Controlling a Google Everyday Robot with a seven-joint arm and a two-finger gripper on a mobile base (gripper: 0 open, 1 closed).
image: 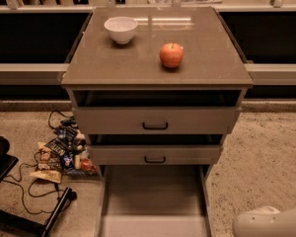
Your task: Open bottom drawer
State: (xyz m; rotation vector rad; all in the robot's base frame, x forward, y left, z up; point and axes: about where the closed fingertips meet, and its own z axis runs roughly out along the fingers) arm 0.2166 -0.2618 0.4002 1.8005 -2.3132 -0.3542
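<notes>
The grey-beige cabinet's bottom drawer [153, 196] stands extended at lower centre. The gripper is outside the frame; I cannot tell its jaws' state. Risk: the white arm casing [269, 222], lower right, striking the drawer.

One high camera, tilted down at the front of the cabinet [155, 120].

The single view faces the cabinet head-on from above and fairly near. Its counter [138, 68] fills the upper middle of the frame, and the pulled-out bottom drawer [155, 196] runs off the lower edge, almost under the lens. Floor [266, 157] shows on both sides. A white part of the arm [271, 223] cuts into the lower right corner, and the hand lies outside the frame.
</notes>
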